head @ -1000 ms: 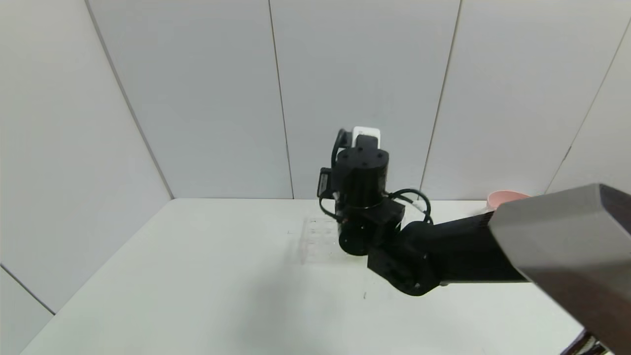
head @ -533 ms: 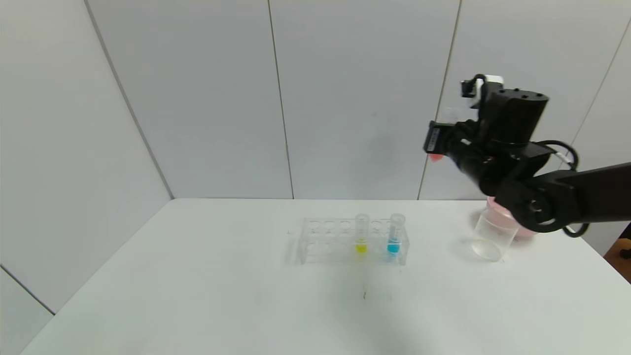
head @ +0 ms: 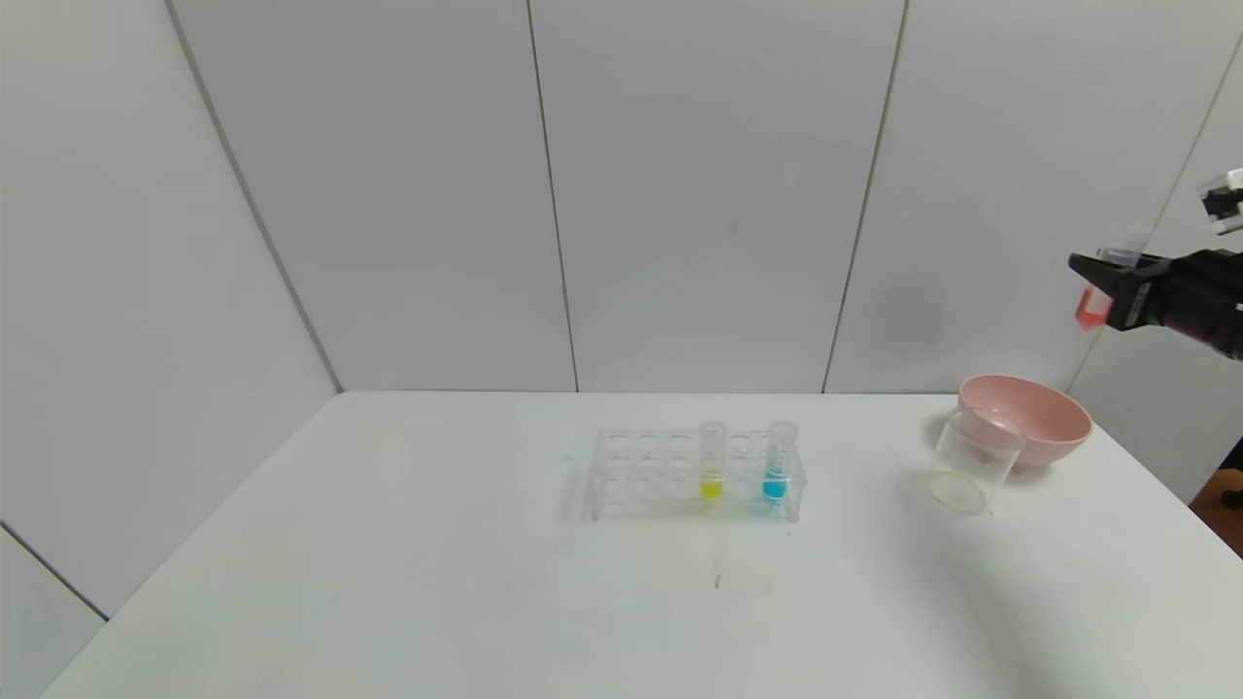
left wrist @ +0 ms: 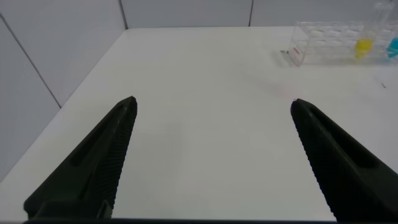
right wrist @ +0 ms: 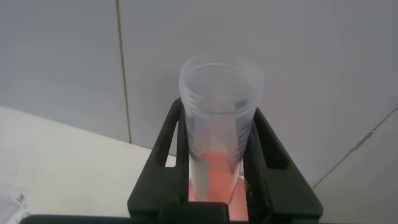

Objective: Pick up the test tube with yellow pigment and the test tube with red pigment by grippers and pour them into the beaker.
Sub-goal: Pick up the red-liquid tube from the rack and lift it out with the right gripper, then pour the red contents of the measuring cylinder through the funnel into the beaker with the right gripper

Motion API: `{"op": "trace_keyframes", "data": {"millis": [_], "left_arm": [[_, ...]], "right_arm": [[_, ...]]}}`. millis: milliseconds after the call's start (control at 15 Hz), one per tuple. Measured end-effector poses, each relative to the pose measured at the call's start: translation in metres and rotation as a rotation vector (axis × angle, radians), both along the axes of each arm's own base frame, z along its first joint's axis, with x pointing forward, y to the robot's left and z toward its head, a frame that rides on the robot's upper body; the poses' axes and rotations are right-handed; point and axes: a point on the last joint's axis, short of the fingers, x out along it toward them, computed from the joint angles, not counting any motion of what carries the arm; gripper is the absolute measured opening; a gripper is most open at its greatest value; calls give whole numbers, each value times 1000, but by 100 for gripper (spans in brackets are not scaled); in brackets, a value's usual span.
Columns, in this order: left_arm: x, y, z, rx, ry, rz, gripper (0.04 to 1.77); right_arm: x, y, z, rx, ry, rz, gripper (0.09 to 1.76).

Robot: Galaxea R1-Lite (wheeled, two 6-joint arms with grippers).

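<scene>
Swung out to the far right since half a second ago, the right gripper [head: 1102, 282] clamps the test tube with red pigment [head: 1094, 296] high above the pink bowl [head: 1029, 417], so tipping here could miss the beaker [head: 971, 466]; the left gripper [left wrist: 211, 155] hangs open, parked.

My work surface is a white table [head: 388, 582]. A clear tube rack [head: 641, 476] stands on it near the centre. The beaker [head: 971, 466] stands on the table well to the right of the rack. A pink bowl [head: 1029, 417] rests just behind the beaker, near the table's right edge.
</scene>
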Motion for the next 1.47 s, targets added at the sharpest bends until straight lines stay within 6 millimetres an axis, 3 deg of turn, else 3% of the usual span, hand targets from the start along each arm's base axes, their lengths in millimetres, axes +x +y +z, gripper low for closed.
{"op": "trace_keyframes", "data": {"millis": [200,400,733,933,1467], "left_arm": [[0,0,0,0,0,0,176],[0,0,0,0,0,0,176],[0,0,0,0,0,-1,176],[0,0,0,0,0,0,176],[0,0,0,0,0,0,176]], "right_arm": [[-11,-40,-12,-225,-21,106,56],[-9,-52,-33,-415,-42,186,56],[1,-41,-68,-677,-58,249,56],[9,-25,-77,-742,-57,263,56],[12,-26,-95,-1133,-59,173,56]]}}
